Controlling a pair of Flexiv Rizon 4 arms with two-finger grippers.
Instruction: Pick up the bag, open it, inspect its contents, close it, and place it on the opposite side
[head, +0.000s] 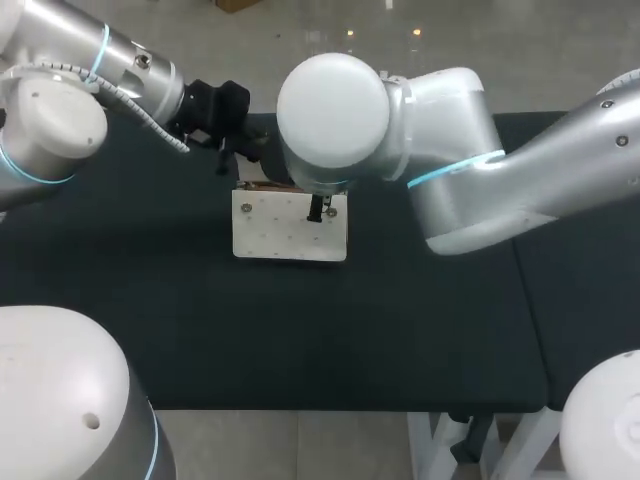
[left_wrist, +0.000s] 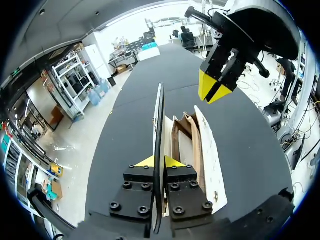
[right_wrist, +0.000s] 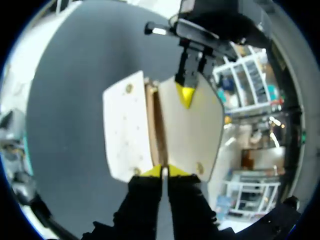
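Item: one white bag (head: 288, 238), flat-sided, with small round studs (head: 245, 208) near its upper corners. Location: on the dark surface (head: 400, 330), about midway across and toward the far edge as seen from above, directly beneath the large joint of the right arm (head: 460, 150). Condition: mouth parted, the two white sides standing apart, with a brown lining (left_wrist: 182, 142) visible between them; the contents cannot be made out. Attachment: a cream flap with a dark edge, standing up from the bag. Left arm (head: 90, 60): enters from the far left corner, its end at the bag's mouth edge. Left gripper (left_wrist: 159, 162): yellow tips pressed onto the edge of the raised flap from both sides, pinching it, with the flap running between the fingers and straight ahead of them. Right gripper (right_wrist: 162, 171): set at the opposite end of the bag's mouth, its yellow tips drawn together with hardly a slit between them, just over the line where the brown lining meets the white sides; from the left wrist it shows raised above the open bag with its tips meeting in a point, and nothing is visible between them. The two grippers face one another across the opening, near but not touching. From above, a short black piece (head: 318, 208) shows over the white side by one stud; I cannot tell what it is.
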